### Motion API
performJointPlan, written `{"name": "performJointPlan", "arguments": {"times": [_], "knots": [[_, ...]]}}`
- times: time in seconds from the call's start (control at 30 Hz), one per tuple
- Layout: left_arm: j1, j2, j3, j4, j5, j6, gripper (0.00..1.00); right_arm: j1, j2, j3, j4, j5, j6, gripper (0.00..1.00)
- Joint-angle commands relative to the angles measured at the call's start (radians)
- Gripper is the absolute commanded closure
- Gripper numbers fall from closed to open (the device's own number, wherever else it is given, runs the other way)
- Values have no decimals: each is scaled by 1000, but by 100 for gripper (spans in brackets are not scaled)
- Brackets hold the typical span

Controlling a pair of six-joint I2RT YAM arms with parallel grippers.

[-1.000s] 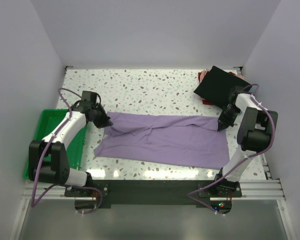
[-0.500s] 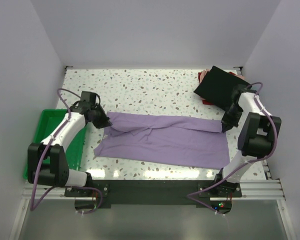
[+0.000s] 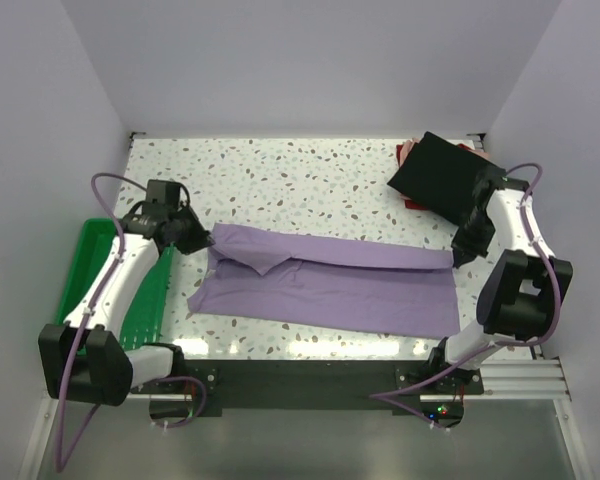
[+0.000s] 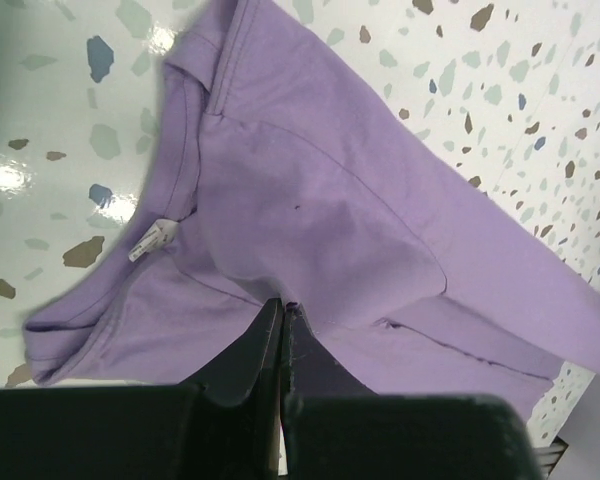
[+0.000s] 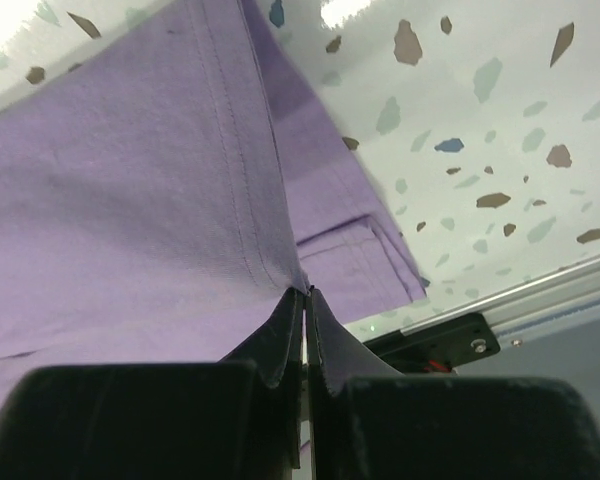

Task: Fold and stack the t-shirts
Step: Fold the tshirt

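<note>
A large lavender-purple cloth t-shirt (image 3: 330, 285) lay spread across the lower ctr of the top view on the white speckled terrazzo table (image 3: 310, 170). Its far edge was stretched straight btwn the two arms, w/ a folded layer over the rest. The left gripper (image 3: 208, 240), at left-ctr of the frame, was clenched on the shirt's collar end. Its wrist view showed black fingers pinched together w/ purple cloth caught at the tips and the neck label nearby. The right gripper (image 3: 458, 258), at right-ctr, was likewise pinched tight on the shirt's hem corner, the stitched hem running straight into its closed tips. A folded black t-shirt (image 3: 440, 175) sat at upper right, on top of a red/pink folded t-shirt (image 3: 405, 152). A green plastic tray (image 3: 80, 260) stood at the left edge, under the left arm.
</note>
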Motion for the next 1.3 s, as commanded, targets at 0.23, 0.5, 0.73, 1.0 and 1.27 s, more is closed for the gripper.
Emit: {"name": "performJointPlan", "arguments": {"times": [0.23, 0.5, 0.73, 1.0, 1.27], "knots": [[17, -88, -23, -59, -2, 19, 100, -6, -89, -98, -49, 35, -10, 100], [17, -92, -90, -51, 18, 43, 100, -6, -89, -205, -16, 63, 9, 100], [17, -46, -132, -28, 22, 94, 100, -6, -59, -242, 15, 101, 23, 100], [17, 41, -132, 70, 51, 131, 100, 193, -82, -98, 15, 112, 16, 64], [18, 204, 5, 141, -8, 171, 100, 545, -22, 37, 253, -149, 187, 71]]}}
